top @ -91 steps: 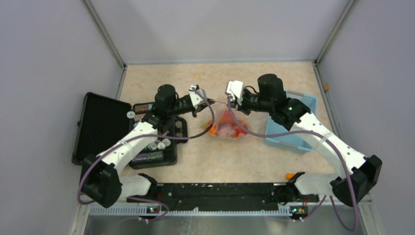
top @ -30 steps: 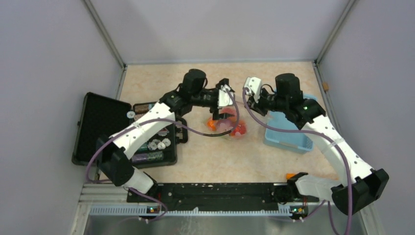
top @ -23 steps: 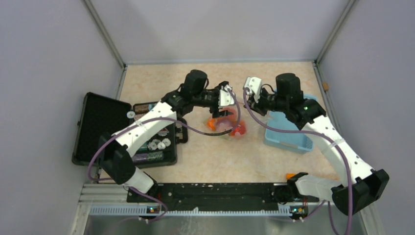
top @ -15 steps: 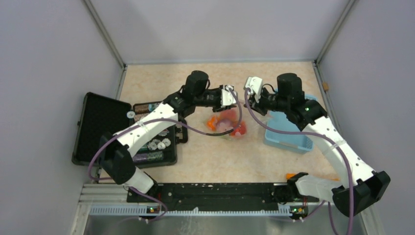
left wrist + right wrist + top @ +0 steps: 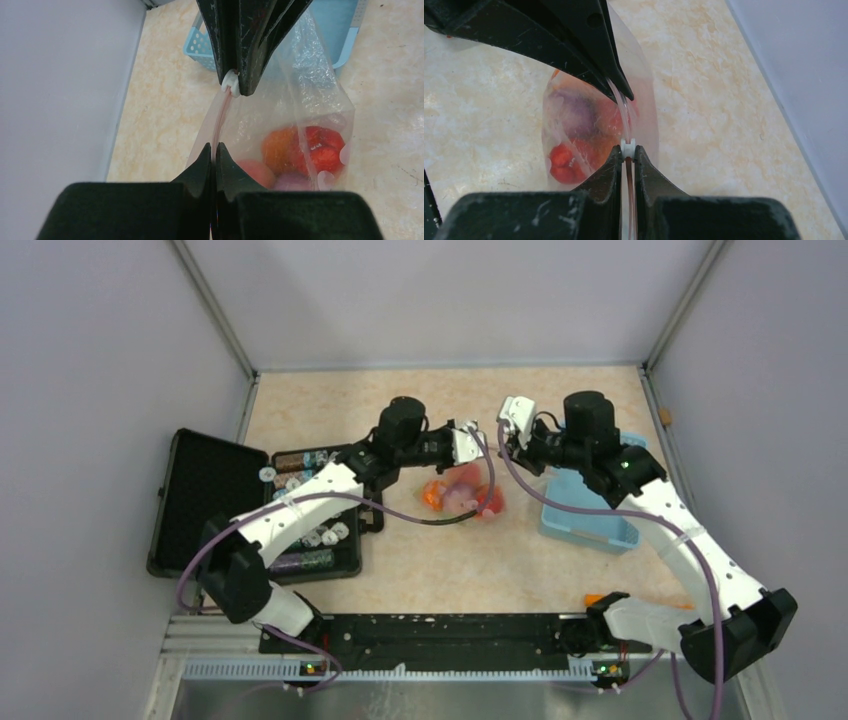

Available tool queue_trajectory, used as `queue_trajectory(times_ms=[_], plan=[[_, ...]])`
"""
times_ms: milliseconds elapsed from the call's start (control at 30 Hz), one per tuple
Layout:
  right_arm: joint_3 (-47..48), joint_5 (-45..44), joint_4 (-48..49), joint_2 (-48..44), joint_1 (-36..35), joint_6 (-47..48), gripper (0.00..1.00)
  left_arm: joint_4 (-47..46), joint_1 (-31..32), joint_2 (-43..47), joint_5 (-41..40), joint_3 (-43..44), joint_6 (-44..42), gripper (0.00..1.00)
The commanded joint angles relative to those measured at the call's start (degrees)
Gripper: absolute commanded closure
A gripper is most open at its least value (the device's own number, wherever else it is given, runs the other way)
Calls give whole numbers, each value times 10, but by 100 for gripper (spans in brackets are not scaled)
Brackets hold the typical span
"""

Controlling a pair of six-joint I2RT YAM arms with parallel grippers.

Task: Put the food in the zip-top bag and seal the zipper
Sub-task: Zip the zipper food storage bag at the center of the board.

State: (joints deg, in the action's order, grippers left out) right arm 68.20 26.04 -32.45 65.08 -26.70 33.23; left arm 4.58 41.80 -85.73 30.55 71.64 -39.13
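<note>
— At the left tool (image 5: 214, 150), what do the fingers have?
— They are clenched on the zipper (image 5: 220, 116), with the pinkish-red strip pinched flat between them. The right tool (image 5: 626, 151) faces it tip to tip, close by. It is clenched too, with the white slider (image 5: 627, 144) caught between its fingers.
— And between the two tools?
— A short stretch of the strip runs from one to the other.
— Where is the zip-top bag (image 5: 312, 85)?
— It hangs below both tools, held by its top edge over the worktop (image 5: 450, 560). Whether its bottom touches, I cannot tell. The food (image 5: 306, 147) sits low inside it, orange, red and pink pieces bunched together.
— Anything nearby?
— The light-blue basket (image 5: 590, 508), near the bag on its right.
</note>
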Motion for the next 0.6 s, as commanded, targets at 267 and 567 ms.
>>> queue_trajectory(times_ms=[267,567], plan=[[-20,-42,-1,-25,16,-8,100,-15,-45,92,-61,-57,16,100],[-19,-54,9,-29,24,-7,100,-11,-82,157,-51,-110,24,100]])
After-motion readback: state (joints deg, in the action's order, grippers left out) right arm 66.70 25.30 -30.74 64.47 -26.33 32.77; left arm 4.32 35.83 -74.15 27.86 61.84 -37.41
